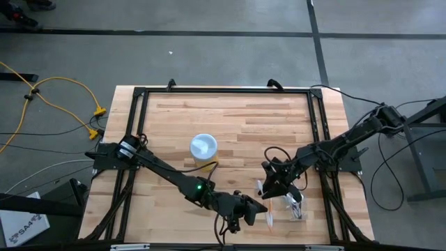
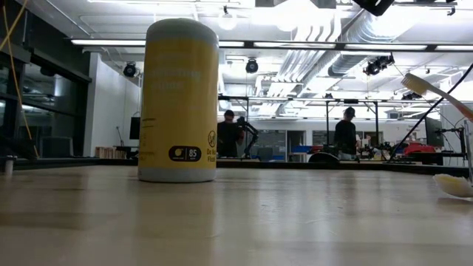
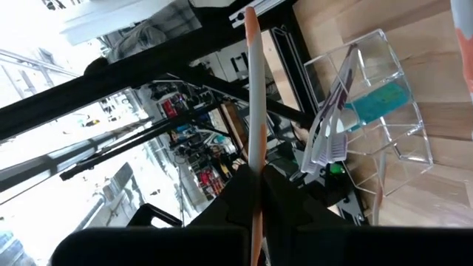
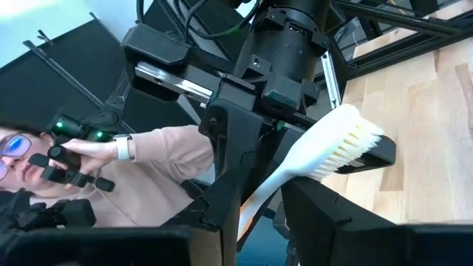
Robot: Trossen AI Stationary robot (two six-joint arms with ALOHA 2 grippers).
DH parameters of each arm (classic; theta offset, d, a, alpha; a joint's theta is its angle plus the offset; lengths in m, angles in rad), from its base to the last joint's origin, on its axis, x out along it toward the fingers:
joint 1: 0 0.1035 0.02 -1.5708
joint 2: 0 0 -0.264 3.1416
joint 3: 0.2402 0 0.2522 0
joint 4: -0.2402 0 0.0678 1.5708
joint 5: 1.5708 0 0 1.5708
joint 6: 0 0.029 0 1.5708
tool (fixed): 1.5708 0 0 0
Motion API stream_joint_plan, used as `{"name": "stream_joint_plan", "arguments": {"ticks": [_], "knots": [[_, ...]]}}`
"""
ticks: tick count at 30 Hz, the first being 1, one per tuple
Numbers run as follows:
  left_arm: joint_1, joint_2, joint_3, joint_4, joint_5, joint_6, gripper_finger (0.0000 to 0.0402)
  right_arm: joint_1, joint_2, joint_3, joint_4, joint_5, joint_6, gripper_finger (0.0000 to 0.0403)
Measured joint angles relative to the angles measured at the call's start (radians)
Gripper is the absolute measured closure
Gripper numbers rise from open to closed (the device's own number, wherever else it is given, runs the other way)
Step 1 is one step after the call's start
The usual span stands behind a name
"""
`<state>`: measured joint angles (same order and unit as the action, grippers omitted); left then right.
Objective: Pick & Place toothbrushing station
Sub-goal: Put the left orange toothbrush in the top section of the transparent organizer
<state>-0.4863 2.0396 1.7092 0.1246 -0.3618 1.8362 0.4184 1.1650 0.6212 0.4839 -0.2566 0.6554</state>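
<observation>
Near the table's front edge, right of centre, stands the clear plastic holder point(image 1: 297, 208) point(image 3: 384, 148). A teal thing point(image 3: 380, 100) is inside it, and a pink-and-white toothbrush point(image 3: 332, 111) leans in it. Just left of the holder my left gripper point(image 1: 259, 208) is shut on an orange-and-white toothbrush point(image 1: 269, 217). My right gripper point(image 1: 267, 187), a little farther back and beside the left one, is closing on a white toothbrush point(image 4: 336, 144). That brush's bristled head sticks out past the fingers. My left gripper pinches the orange-and-white toothbrush's handle point(image 3: 256, 174) between its two fingers. The handle runs on straight past the fingertips to an orange end point(image 3: 250, 22), clear of the table. My right gripper has the white toothbrush's handle point(image 4: 259, 196) between its fingers. The head point(image 4: 347, 140) lies out beyond, against one finger point(image 4: 373, 155), clear of the table.
A yellow-labelled canister with a white lid point(image 1: 203, 146) point(image 2: 181, 100) stands upright mid-table, left of both grippers. A black frame point(image 1: 223, 90) rims the wooden tabletop. A person in a pink sleeve point(image 4: 148, 170) shows beyond the table's near side.
</observation>
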Motion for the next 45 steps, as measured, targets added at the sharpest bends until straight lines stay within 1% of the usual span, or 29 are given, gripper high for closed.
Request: {"name": "stream_joint_plan", "arguments": {"ticks": [2,5,8,9,15,22,30,34,37,42,45], "knots": [[0.0,0.0,0.0,0.0,0.0,0.0,0.0399,-0.008,0.0,0.0,0.0,-0.013,0.003,0.0326],[0.0,0.0,0.0,-0.004,-0.002,0.001,0.0399,-0.016,0.0,0.0,0.0,-0.02,0.007,0.0355],[-0.002,0.0,0.0,-0.012,-0.006,0.031,0.0399,-0.02,0.0,0.0,0.005,-0.03,0.022,0.0385],[-0.002,0.0,0.0,-0.012,-0.007,0.045,0.0399,-0.02,0.0,0.0,0.007,-0.031,0.034,0.0388],[-0.008,0.0,0.0,-0.012,0.004,0.107,0.039,-0.02,0.0,0.0,0.009,-0.036,0.124,0.0394],[-0.008,0.0,-0.001,-0.01,0.044,0.116,0.0367,-0.02,0.01,0.0,0.014,-0.031,0.187,0.0395],[-0.017,0.002,-0.002,-0.015,0.056,0.114,0.032,-0.021,0.062,0.002,0.039,-0.039,0.26,0.0397],[-0.029,0.002,-0.002,-0.022,0.052,0.104,0.0295,-0.021,0.064,0.002,0.04,-0.048,0.268,0.0397],[-0.04,0.002,-0.002,-0.039,0.058,0.101,0.0284,-0.022,0.057,0.002,0.031,-0.049,0.279,0.0397],[-0.052,0.002,-0.002,-0.042,0.053,0.027,0.0282,-0.023,0.042,0.001,0.025,-0.071,0.282,0.0397],[-0.062,0.002,-0.002,-0.045,0.014,-0.049,0.0281,-0.02,0.033,0.001,-0.004,-0.08,0.274,0.0397]]}}
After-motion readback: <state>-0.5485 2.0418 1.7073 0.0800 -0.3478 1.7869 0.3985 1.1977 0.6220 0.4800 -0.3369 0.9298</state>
